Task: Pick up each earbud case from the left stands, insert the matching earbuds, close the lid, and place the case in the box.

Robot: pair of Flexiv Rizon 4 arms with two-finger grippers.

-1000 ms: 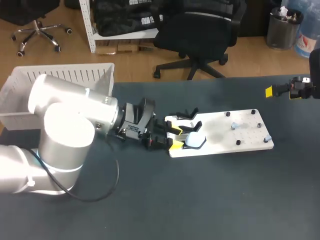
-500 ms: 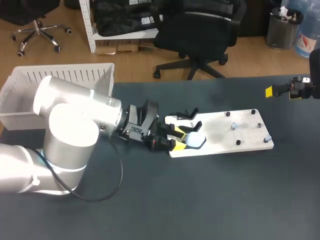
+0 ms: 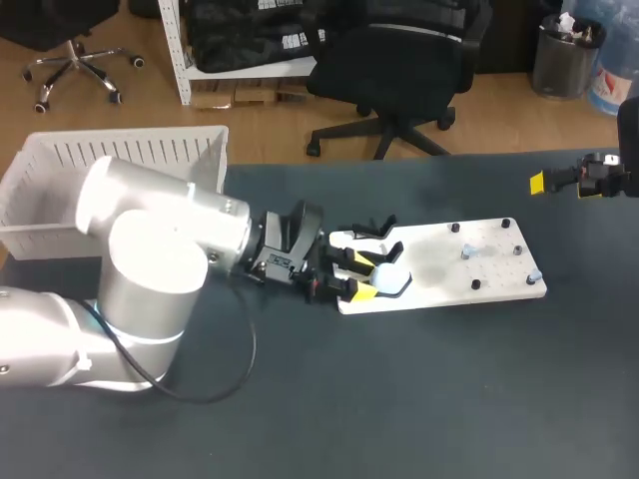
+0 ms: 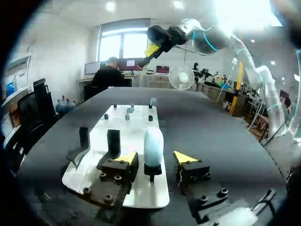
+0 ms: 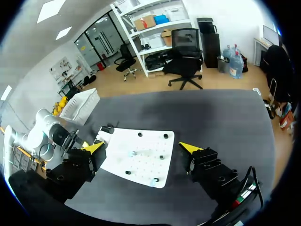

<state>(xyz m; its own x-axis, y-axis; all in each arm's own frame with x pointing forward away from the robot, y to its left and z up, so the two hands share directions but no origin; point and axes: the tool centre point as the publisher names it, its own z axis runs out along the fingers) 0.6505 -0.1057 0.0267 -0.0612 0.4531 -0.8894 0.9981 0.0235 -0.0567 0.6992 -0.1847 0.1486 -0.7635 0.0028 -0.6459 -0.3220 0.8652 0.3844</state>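
Observation:
A pale blue earbud case stands upright on a black stand at the left end of the white board. My left gripper is open, its yellow tips on either side of the case's near end. In the left wrist view the case rises between the fingers of the left gripper, with a gap on each side. Two small earbuds sit on pegs further right. My right gripper hangs open at the table's far right edge, away from the board.
A second black stand behind the case is empty, and in the left wrist view it is beside the left finger. A white slatted basket sits at the table's back left. Dark tabletop spreads in front of the board.
My left arm has slid a little to the right, bringing its yellow tips further alongside the case. The right arm has kept still.

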